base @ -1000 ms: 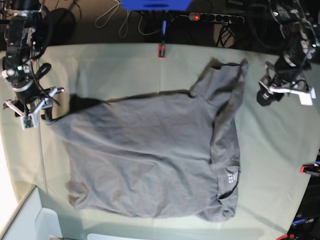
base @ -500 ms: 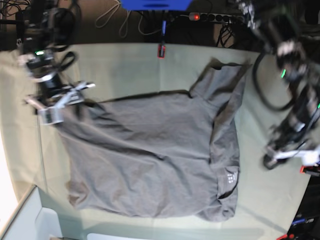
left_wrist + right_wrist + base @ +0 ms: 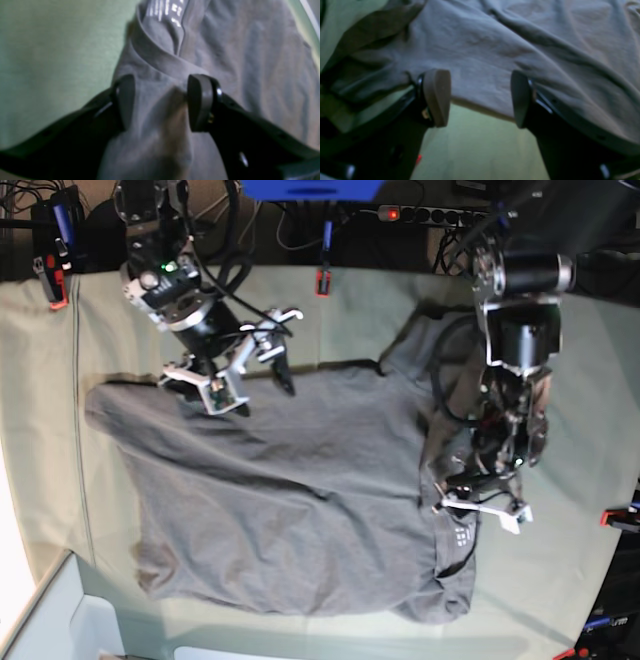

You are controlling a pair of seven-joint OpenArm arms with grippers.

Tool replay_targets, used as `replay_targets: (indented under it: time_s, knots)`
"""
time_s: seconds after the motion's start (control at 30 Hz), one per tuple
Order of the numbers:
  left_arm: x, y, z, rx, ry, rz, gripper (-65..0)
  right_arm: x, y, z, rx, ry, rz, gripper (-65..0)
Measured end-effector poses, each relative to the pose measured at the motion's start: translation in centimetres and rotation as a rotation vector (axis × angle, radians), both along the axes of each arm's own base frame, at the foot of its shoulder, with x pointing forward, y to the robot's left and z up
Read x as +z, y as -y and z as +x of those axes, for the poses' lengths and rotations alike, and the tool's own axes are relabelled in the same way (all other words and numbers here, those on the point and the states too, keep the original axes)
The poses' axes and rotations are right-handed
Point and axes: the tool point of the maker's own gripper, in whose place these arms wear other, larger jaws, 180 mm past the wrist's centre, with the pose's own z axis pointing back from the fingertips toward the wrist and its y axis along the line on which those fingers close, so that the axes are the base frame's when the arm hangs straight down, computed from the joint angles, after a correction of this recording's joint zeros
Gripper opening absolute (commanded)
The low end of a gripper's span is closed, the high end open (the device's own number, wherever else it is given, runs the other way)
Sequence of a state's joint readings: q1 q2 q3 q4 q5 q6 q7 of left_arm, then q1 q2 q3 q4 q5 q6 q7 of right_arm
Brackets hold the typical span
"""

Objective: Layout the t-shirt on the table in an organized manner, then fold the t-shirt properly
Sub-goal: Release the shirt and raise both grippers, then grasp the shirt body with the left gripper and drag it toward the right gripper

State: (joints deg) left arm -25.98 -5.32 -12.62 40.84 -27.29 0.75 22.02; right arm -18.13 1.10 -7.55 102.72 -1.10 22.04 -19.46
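Base view: the dark grey t-shirt lies spread but rumpled across the pale green table, collar toward the left arm. The left pincer has its jaws parted, with a bunched fold of shirt beside the collar rising between them. The right pincer stands wide open over the shirt's edge, holding nothing.

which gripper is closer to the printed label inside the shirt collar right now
Left. The left gripper hangs right by the printed label at the collar end of the t-shirt. The right gripper is at the opposite end, over the shirt's far edge.
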Motion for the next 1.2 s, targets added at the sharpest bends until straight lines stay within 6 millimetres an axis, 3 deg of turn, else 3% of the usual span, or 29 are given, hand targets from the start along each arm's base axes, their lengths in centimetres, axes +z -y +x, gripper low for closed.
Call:
replay_targets:
  time_s: [0.1, 0.23, 0.3, 0.37, 0.6, 0.73, 0.8, 0.9, 0.97, 1.13, 1.2]
  knots:
    - [-1.8, -0.1, -0.5, 0.004, -0.014, 0.031, -32.3, -0.4, -0.8, -0.8, 0.019, -0.018, 0.007, -27.0]
    - [-2.5, 0.1, -0.4, -0.012, -0.008, 0.065, -34.4, -0.8, -1.0, -1.5, 0.024, -0.037, 0.008, -27.0]
    - [-2.6, 0.2, -0.4, -0.027, -0.005, 0.091, -45.5, -0.8, -0.9, -1.5, 0.024, -0.037, 0.008, -27.1]
    - [-2.9, 0.2, -0.8, -0.019, -0.018, 0.079, -64.0, -0.8, -0.8, -1.4, 0.021, -0.034, 0.008, -27.2]
    - [-3.0, -1.6, -2.8, 0.017, -0.044, -0.003, -64.9, -1.4, -0.5, -2.3, 0.016, -0.059, 0.002, -27.2]
    - [-2.2, -3.3, -7.8, 0.054, -0.078, -0.045, -64.9, -3.2, 0.0, -3.3, 0.027, -0.108, -0.019, -27.2]
    - [-0.4, -3.1, -9.8, 0.034, -0.035, -0.036, -64.9, -3.8, 1.3, -3.4, 0.028, -0.116, -0.055, -27.2]
    - [3.3, 0.0, -10.9, -0.002, 0.074, -0.081, -64.9, -3.9, 3.8, -2.7, -0.03, -0.11, -0.082, -27.2]
    - [5.0, 3.4, -11.5, -0.058, 0.118, -0.124, -64.9, -3.9, 5.9, -2.3, -0.084, -0.109, -0.097, -27.2]
    - [3.7, 12.9, -14.7, -0.287, 0.045, -0.177, -64.9, -3.3, 13.5, -1.7, -0.269, -0.094, -0.168, -27.0]
    - [4.2, 17.1, -14.9, -0.398, 0.052, -0.191, -64.9, -2.6, 16.5, -1.2, -0.348, -0.076, -0.193, -27.0]
